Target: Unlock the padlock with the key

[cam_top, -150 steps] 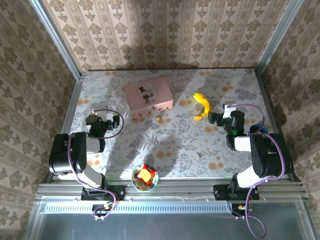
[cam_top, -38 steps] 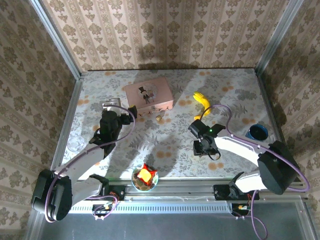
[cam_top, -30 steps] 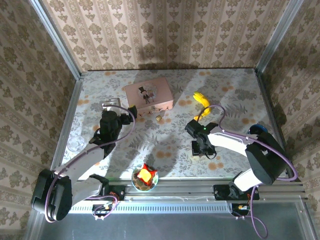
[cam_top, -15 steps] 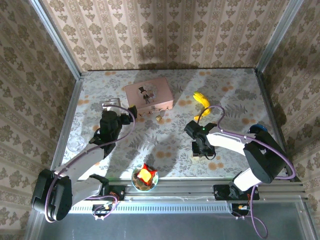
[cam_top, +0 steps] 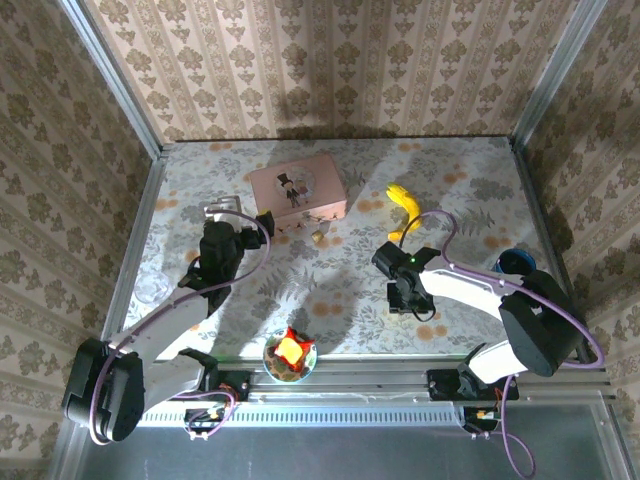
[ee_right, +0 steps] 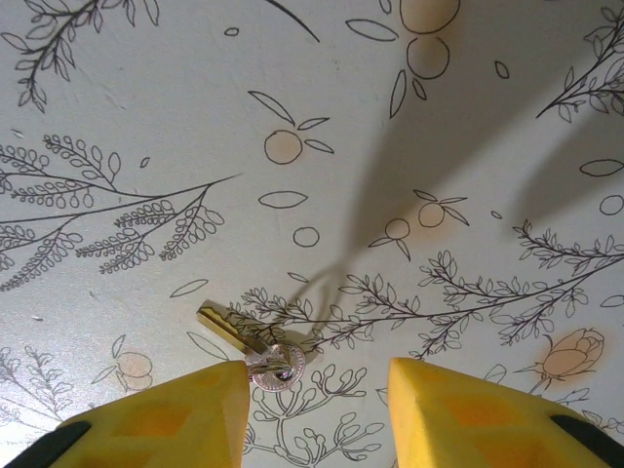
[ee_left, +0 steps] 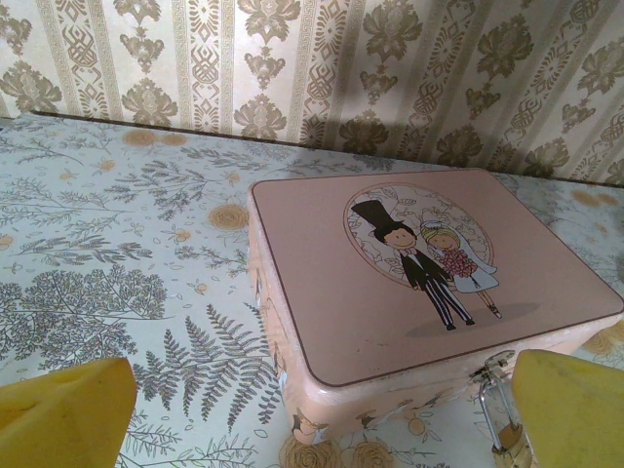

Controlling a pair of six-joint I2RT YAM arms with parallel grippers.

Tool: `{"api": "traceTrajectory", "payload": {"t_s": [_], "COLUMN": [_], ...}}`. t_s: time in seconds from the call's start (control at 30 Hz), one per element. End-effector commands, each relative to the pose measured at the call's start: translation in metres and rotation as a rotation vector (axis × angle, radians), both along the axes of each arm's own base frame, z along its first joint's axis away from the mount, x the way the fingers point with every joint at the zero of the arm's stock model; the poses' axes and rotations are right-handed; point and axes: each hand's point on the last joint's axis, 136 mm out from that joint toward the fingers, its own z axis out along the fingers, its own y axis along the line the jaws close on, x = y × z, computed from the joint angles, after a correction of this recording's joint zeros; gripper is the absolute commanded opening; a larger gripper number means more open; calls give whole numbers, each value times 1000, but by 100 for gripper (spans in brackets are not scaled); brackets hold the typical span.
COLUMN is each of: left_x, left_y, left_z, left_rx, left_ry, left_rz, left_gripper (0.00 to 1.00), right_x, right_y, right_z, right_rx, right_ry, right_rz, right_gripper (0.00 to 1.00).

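Jaws apart, the right gripper could merely shove the flat key aside on closing, since it lies well off-centre between them.

Black-and-grey arms with purple cables; yellow blocky fingers on left tool and right tool.

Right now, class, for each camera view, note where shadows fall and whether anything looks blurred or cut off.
Top external view: light throws dark arm shadows across the table. Right wrist view: the key is sharp, a soft shadow slanting above it. Left wrist view: the pink box is crisp and evenly lit; the padlock runs off the bottom edge.
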Motion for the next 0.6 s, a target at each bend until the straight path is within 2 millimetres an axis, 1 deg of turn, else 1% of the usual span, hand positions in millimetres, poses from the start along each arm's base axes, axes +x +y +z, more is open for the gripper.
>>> {"api": "traceTrajectory", "payload": {"t_s": [0.0,0.17,0.4,0.57], "left_x": [1,0,-1,-1], "left_y": [0,1,2,3], "left_z": [9,8,7,6], "left_rx": [-14,-13,-8,-14], "left_ry": [-24,-22,-19,-19], "left_rz": [5,6,12,17], "left_gripper": [100,100,100,100], "right_x": [-3,1,-2,-7], "right_y": [3,9,-2,-6], "right_z": [3,-3,-12,-12], "right_rx": [11,6,-53,-60], "right_ry": [-11,-15,-5,2], "right_rz": [-29,-40,-52,-57], "right_gripper": [45,48,48,47]}}
